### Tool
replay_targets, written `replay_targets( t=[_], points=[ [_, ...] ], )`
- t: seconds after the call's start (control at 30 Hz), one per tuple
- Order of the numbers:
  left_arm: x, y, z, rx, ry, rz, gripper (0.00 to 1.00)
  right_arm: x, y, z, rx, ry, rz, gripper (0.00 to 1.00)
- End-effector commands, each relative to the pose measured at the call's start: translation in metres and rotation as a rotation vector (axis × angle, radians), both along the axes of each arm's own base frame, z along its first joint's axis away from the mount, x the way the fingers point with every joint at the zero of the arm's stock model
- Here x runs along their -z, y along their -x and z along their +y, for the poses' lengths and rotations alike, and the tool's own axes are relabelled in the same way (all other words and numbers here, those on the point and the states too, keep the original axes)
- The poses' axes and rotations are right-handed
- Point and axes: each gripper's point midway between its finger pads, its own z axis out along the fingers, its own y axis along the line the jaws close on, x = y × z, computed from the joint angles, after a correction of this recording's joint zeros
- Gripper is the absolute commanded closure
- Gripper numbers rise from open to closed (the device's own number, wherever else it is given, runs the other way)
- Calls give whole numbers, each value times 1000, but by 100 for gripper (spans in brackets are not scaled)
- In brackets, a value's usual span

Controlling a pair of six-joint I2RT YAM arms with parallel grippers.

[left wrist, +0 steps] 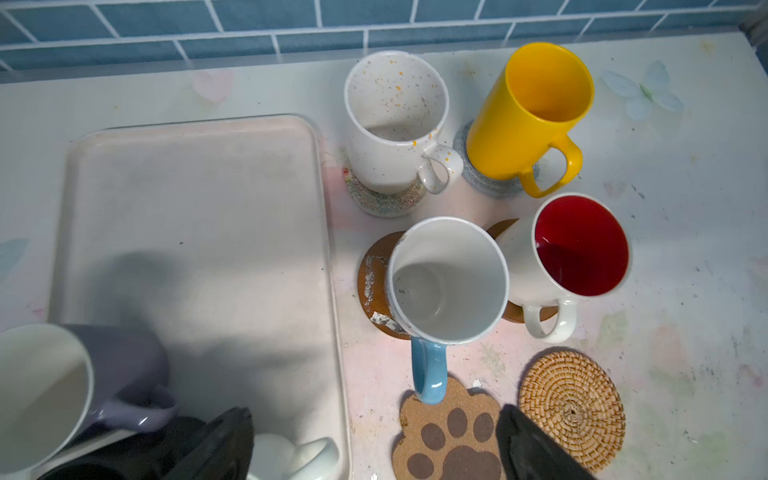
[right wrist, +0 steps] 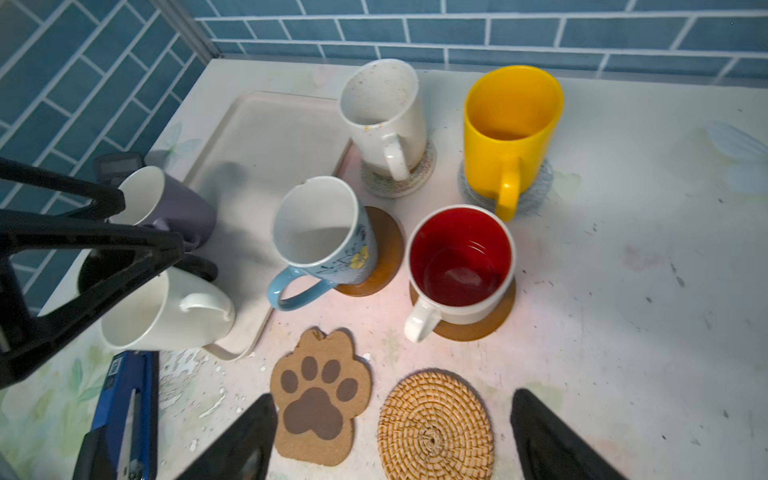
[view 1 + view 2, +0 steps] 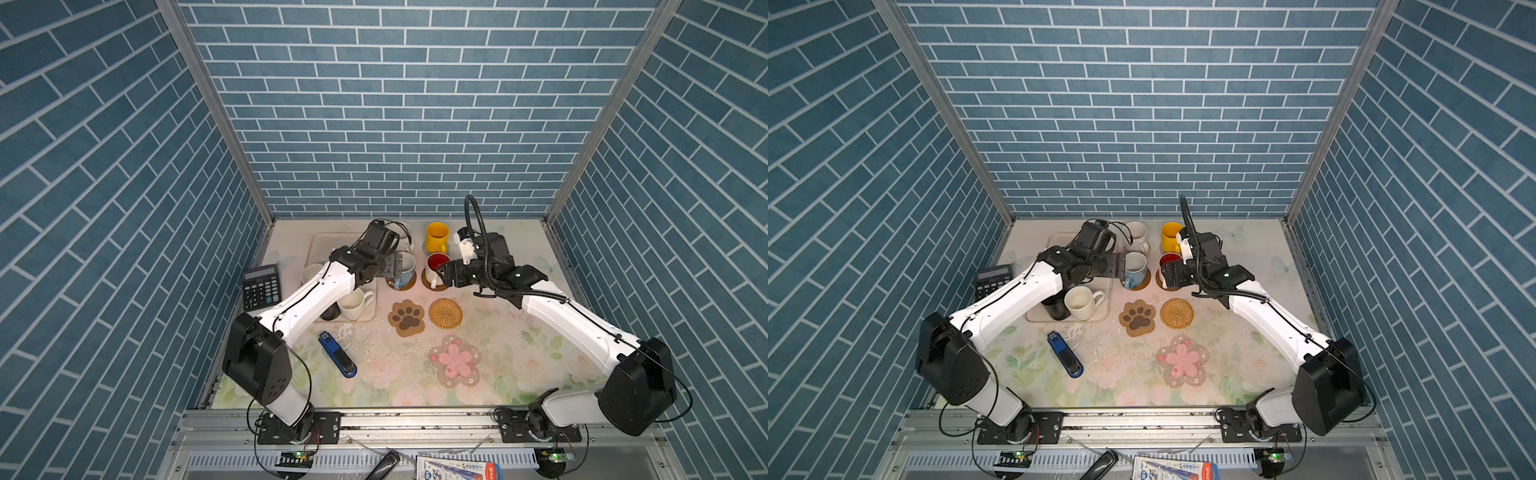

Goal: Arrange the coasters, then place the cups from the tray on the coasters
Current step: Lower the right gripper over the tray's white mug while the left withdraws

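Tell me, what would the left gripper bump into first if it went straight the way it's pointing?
Most likely the light blue mug standing on a brown coaster. The left gripper, open, points straight at it from close by, though its height is hard to judge.

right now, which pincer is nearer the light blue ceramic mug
Left. The left pincer is right beside the light blue ceramic mug; the right pincer is farther off, at the white red-lined mug.

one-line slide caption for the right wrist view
Blue mug on a brown coaster beside the tray; paw coaster and rattan coaster bare.
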Motion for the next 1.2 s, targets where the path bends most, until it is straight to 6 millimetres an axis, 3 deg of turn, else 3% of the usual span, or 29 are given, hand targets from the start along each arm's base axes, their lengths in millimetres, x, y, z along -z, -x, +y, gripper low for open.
replay_targets(
  t=[0.0,0.17,0.3,0.4,0.57,0.77,0.83,0.87,1.17],
  points=[
    [2,26,30,-80,-43,31,14,2,11,27,-123,54,33,16],
    [11,63,69,-164,-74,48,26,1,13,72,-227,57,55,28],
    [22,89,89,-189,-64,69,44,9,4,105,-261,80,95,42],
    [31,104,100,-213,-63,85,57,17,0,130,-285,84,119,47],
    [49,119,103,-220,-15,120,76,32,-2,170,-336,31,174,51],
    [81,129,84,-184,97,196,96,52,-2,204,-398,26,220,54],
    [88,131,82,-180,117,204,100,53,-2,210,-409,26,215,55],
    [92,132,81,-178,129,202,100,70,-3,214,-410,42,238,55],
    [113,135,87,-207,140,185,100,102,-8,225,-409,55,283,60]
  ],
)
